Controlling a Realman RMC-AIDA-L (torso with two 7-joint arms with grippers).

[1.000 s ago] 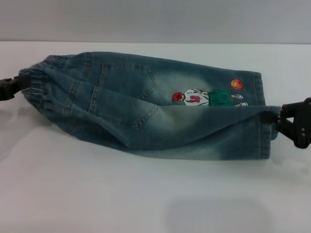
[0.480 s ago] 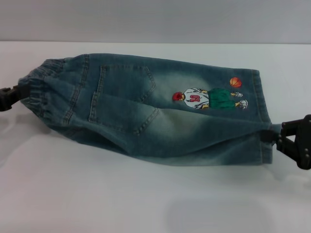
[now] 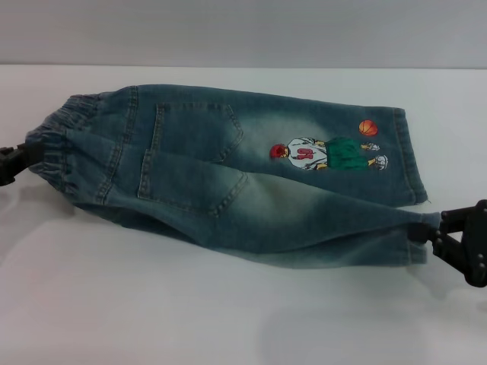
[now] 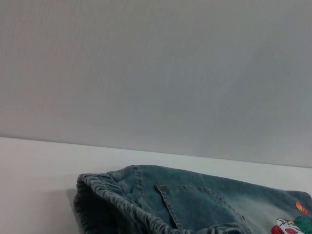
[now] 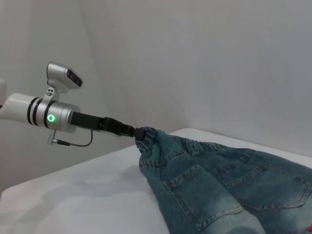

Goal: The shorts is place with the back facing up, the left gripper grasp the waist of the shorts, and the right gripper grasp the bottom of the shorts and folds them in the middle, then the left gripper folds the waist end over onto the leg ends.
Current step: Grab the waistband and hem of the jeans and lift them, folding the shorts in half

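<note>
Shorts (image 3: 228,179) lie stretched across the white bench (image 3: 228,319) in front of me, blue faded denim, opened out with the two legs side by side. The puckered waist end (image 3: 65,144) is on my left and the straight hems (image 3: 415,228) are on my right. A back patch pocket (image 3: 190,179) faces up near the waist, and a cartoon basketball player print (image 3: 327,154) with an orange ball (image 3: 368,128) shows on the far leg.

My left gripper (image 3: 23,157) sits at the left edge of the head view, closed on the elastic waistband and holding that corner slightly off the bench. The right wrist view shows it (image 5: 136,132) pinching the gathered band, with its silver arm (image 5: 39,112) reaching in behind it.

My right gripper (image 3: 434,228) is at the right edge, low and near me, clamped on the hem of the near leg. That hem is drawn out to a point where the gripper holds it, and the fabric runs taut between the two grippers.

The left wrist view shows the waistband (image 4: 112,204), pocket and part of the print from close by.
</note>
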